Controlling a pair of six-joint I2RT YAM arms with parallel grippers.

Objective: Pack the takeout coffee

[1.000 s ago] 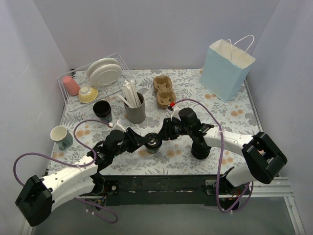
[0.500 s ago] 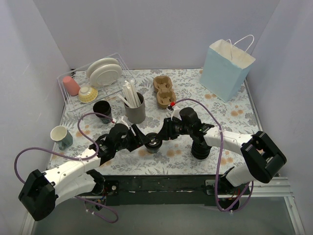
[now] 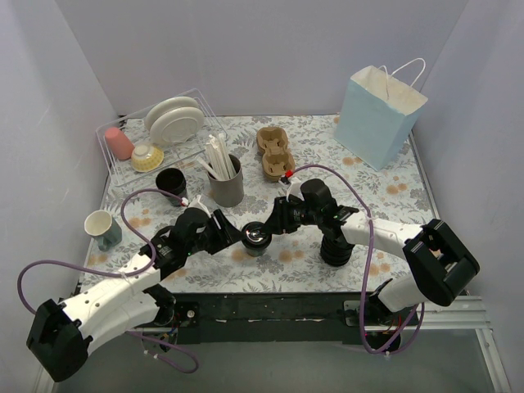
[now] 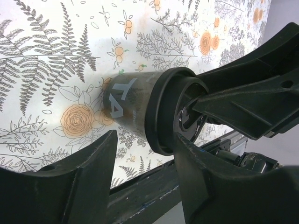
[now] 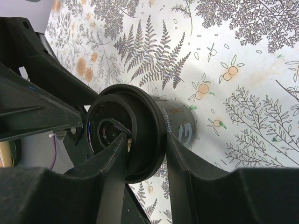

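Note:
The takeout coffee point(image 3: 255, 238), a clear, greyish cup with a black lid, stands on the floral cloth between my two grippers. My right gripper point(image 3: 273, 226) is shut on its lid point(image 5: 122, 131), with one finger across the lid top and the other against the rim and cup wall. My left gripper point(image 3: 229, 232) is open just left of the cup. In the left wrist view the cup point(image 4: 125, 106) lies beyond the tips of my spread fingers point(image 4: 88, 173), not between them.
A ribbed stack of black lids point(image 3: 336, 248) stands under my right arm. A lidless black cup point(image 3: 171, 182), a grey holder of stirrers point(image 3: 227, 183), cardboard cup carriers point(image 3: 274, 152), a light-blue paper bag point(image 3: 378, 115), a dish rack point(image 3: 131, 155) and a mug point(image 3: 101, 228) stand around.
My left gripper has drawn back a little to the left, away from the cup. My right gripper stays on the lid.

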